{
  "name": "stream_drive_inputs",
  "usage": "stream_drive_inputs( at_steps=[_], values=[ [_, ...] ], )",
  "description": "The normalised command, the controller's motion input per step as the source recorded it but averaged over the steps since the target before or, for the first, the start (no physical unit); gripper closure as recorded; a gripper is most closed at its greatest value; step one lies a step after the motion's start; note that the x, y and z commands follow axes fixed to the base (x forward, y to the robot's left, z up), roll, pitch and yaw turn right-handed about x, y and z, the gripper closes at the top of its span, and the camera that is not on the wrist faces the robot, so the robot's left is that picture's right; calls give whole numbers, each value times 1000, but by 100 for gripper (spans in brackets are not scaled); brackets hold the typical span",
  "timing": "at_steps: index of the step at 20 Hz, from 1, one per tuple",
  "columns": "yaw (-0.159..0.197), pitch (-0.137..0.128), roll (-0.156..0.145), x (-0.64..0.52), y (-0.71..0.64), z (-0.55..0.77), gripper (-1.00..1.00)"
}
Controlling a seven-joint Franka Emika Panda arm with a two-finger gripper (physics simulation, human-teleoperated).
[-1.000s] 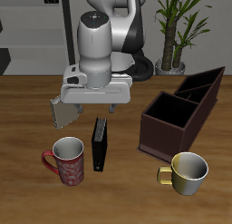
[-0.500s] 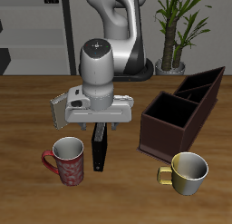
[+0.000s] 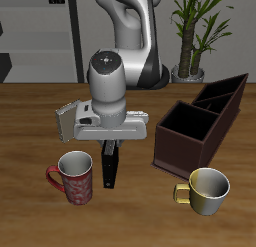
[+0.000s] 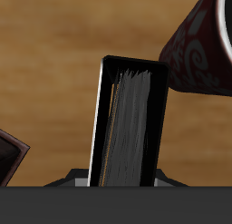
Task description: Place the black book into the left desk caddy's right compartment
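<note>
We see a wooden table (image 3: 30, 111) with a potted plant (image 3: 195, 31) behind its back edge and grey shelving along the back wall. The robot arm reaches forward from the back of the table and hangs low over the middle of the surface, its grey wrist housing covering most of what lies beneath.

The gripper (image 3: 111, 143) sits directly above the black book (image 3: 110, 166), which stands on its edge near the middle of the table, its lower end pointing toward the front edge. From the exterior view the fingers show below the housing, one on each side of the book's top, but we cannot tell there whether they press on the book. In the wrist view the black book (image 4: 127, 128) fills the centre, its page block facing the camera between its two dark covers, and pale finger parts show on either side of its near end; whether they touch the covers we cannot tell.

A red patterned mug (image 3: 73, 177) stands just beside the book, nearer the front edge, and appears close against it in the wrist view (image 4: 201, 46). A small grey book (image 3: 68, 119) shows partly behind the arm, farther back. The left desk caddy (image 3: 200, 121) stands well apart from the book toward the table's side edge, open-topped with inner dividers. A cream mug (image 3: 207, 189) stands in front of the caddy, near the front edge.
</note>
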Motion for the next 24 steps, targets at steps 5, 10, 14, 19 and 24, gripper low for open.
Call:
stream_drive_inputs(
  at_steps=[5, 10, 14, 19, 24],
  values=[
    [-12, -42, -3, -132, 26, 277, 100],
    [11, -51, 7, -182, 72, 379, 100],
    [-13, -49, -16, -230, 66, 438, 100],
    [-20, -71, -19, -413, 144, 664, 100],
    [8, -67, 25, -389, 228, 575, 100]
  ],
)
